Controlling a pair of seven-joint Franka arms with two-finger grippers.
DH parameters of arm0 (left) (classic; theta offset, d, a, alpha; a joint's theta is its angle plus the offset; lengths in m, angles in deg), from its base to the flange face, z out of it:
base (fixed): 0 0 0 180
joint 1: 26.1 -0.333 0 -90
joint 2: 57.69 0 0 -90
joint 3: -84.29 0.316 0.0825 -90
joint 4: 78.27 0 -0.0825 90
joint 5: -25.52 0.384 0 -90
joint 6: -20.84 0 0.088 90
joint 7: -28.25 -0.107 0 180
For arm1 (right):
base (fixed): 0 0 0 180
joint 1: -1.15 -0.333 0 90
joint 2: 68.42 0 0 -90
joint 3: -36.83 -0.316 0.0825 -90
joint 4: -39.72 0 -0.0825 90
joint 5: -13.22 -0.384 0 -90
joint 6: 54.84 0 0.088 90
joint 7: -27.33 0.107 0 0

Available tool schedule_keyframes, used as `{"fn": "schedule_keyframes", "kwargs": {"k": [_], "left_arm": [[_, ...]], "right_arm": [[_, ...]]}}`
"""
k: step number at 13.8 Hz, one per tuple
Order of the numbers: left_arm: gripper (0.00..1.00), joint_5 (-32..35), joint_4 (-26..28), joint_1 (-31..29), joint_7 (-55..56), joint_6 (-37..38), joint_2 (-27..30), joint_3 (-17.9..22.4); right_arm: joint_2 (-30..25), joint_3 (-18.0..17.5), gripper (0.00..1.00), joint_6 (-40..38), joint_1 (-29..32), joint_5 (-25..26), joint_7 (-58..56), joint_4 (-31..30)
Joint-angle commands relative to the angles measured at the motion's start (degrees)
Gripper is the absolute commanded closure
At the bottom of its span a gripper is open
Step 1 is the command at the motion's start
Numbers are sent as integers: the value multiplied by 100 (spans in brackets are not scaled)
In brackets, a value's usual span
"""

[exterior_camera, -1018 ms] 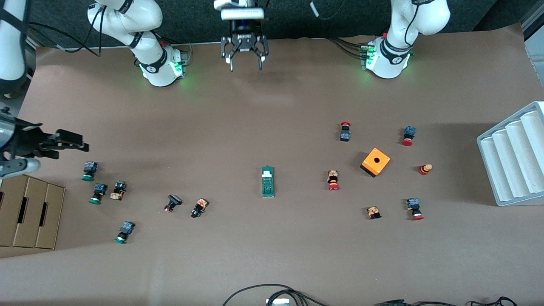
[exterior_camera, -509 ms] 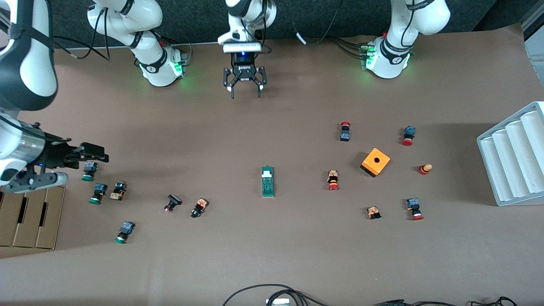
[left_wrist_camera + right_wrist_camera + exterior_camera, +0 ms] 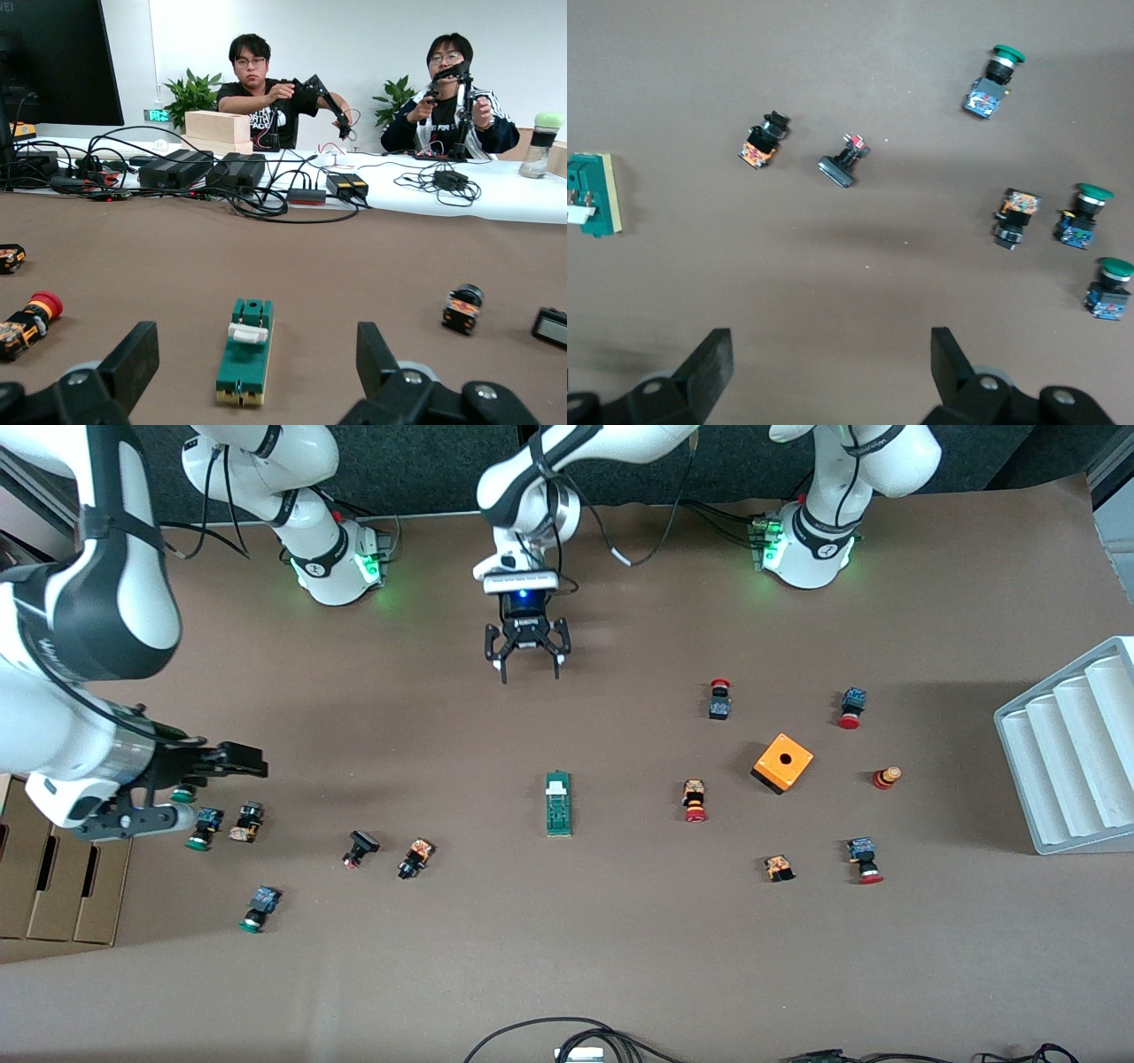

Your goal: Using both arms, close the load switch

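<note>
The load switch, a narrow green block with a white tab, lies flat at the middle of the table. My left gripper hangs open and empty over bare table between the arm bases and the switch. In the left wrist view the switch lies ahead between the open fingers, apart from them. My right gripper is open and empty over the green-capped buttons at the right arm's end. In the right wrist view the switch shows at the edge, well away from that open gripper.
An orange cube and red-capped buttons lie toward the left arm's end, next to a white ribbed rack. Two black buttons lie between the switch and the right gripper. Cardboard boxes stand at the right arm's end.
My left gripper has moved from the base edge out over the table toward the switch. My right arm has swung toward the table's middle, over the green-capped buttons.
</note>
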Motion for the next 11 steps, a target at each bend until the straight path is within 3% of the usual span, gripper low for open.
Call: {"fn": "schedule_keyframes", "kwargs": {"k": [1, 7, 11], "left_arm": [[1, 251, -228, -79, 153, 121, -313, -106], [1, 690, -510, -290, 302, 121, -938, -71], [2, 1217, -720, -509, 381, 130, -1412, -53]], "right_arm": [[54, 24, 0, 126, -134, 11, 261, 40], [133, 41, 1, 187, -91, -164, 313, 48], [186, 59, 1, 187, -178, -613, 1541, 48]]}}
